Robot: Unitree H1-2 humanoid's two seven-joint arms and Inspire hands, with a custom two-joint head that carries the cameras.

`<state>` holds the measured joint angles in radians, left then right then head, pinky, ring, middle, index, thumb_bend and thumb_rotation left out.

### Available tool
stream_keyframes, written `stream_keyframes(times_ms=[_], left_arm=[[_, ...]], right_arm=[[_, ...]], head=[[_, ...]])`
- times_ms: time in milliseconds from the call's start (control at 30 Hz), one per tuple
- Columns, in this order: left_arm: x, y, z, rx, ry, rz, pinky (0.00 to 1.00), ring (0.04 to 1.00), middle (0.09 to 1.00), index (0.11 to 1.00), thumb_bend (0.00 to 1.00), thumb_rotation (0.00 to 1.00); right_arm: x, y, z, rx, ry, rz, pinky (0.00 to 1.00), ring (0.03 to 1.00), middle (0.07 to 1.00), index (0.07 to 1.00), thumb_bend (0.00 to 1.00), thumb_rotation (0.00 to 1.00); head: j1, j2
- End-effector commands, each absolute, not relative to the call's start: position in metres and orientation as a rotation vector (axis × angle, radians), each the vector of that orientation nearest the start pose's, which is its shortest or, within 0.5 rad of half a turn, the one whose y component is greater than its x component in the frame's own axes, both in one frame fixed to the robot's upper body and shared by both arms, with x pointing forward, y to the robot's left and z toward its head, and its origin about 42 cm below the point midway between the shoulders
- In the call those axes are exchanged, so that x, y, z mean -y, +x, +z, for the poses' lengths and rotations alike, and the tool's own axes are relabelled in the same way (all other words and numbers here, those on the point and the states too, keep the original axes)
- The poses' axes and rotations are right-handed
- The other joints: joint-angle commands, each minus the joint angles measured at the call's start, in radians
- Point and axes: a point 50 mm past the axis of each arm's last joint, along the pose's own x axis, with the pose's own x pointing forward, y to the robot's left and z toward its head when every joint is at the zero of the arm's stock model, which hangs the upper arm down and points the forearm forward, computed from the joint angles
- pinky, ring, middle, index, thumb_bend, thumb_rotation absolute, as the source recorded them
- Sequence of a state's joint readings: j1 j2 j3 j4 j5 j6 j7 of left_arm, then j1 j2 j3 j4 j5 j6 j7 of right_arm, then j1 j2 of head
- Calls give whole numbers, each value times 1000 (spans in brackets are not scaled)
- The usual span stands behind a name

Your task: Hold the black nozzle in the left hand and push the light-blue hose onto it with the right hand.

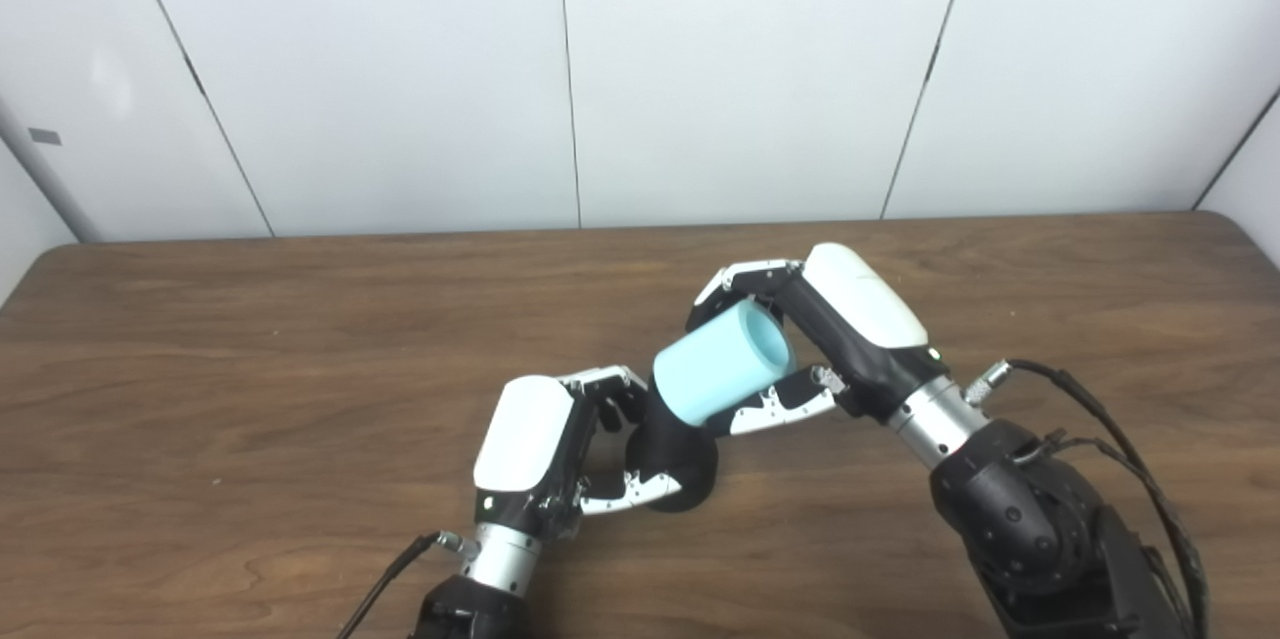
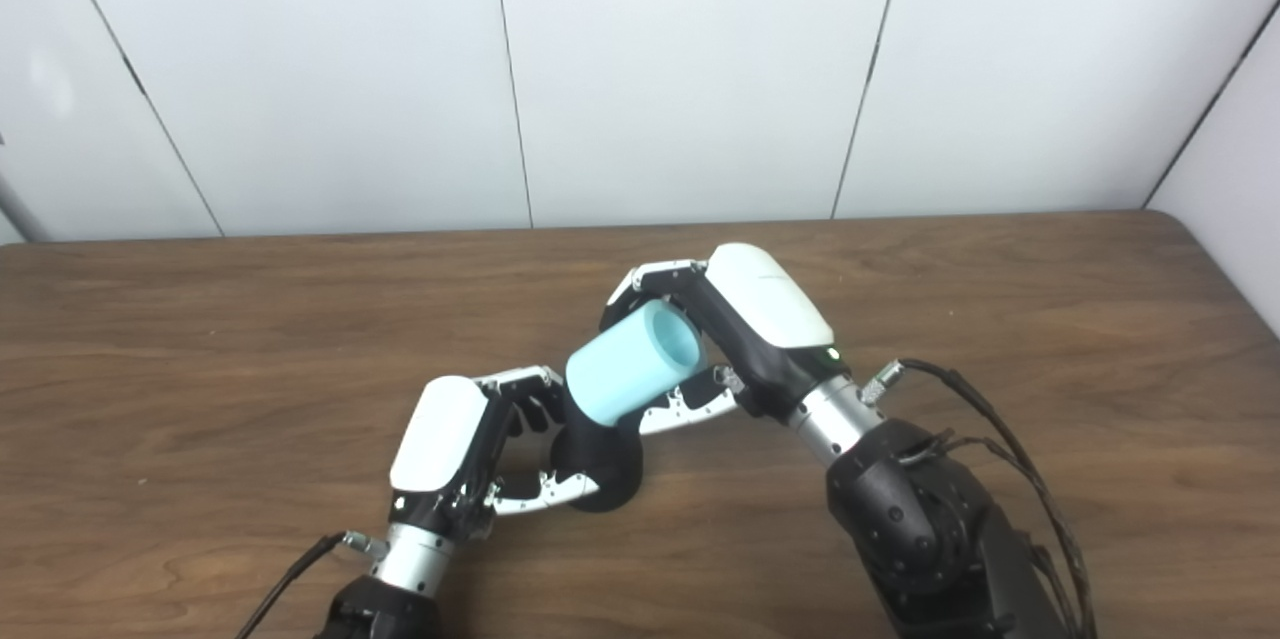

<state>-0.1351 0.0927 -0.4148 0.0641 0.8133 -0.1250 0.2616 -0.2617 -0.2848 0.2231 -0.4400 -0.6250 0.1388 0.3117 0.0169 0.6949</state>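
Note:
The black nozzle (image 1: pixel 675 459) stands near the table's front middle, its flared base low and its neck tilted up to the right. My left hand (image 1: pixel 540 449) is shut on it, fingers behind and thumb in front. The light-blue hose (image 1: pixel 725 367), a short thick tube, lies tilted with its lower left end over the nozzle's neck and its open end facing up right. My right hand (image 1: pixel 830 339) is shut on the hose, fingers curled over the top and thumb underneath. The neck's tip is hidden inside the hose.
The brown wooden table (image 1: pixel 250 349) spreads out on both sides, backed by a white panelled wall (image 1: pixel 700 69). Black cables (image 1: pixel 1110 439) trail from my right forearm at the lower right.

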Motion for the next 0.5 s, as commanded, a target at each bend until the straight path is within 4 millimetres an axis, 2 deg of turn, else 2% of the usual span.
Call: stream_keyframes(times_ms=[0, 467], left_arm=[[-109, 258, 59, 245, 825, -315, 349, 441, 501, 487, 477, 0], [-105, 258, 60, 245, 828, -322, 357, 442, 496, 488, 477, 0]], right_arm=[[186, 314, 268, 545, -945, 346, 307, 395, 517, 519, 493, 0], [190, 318, 290, 574, -995, 364, 332, 385, 504, 525, 495, 0]], head=[[2, 2], [14, 9]])
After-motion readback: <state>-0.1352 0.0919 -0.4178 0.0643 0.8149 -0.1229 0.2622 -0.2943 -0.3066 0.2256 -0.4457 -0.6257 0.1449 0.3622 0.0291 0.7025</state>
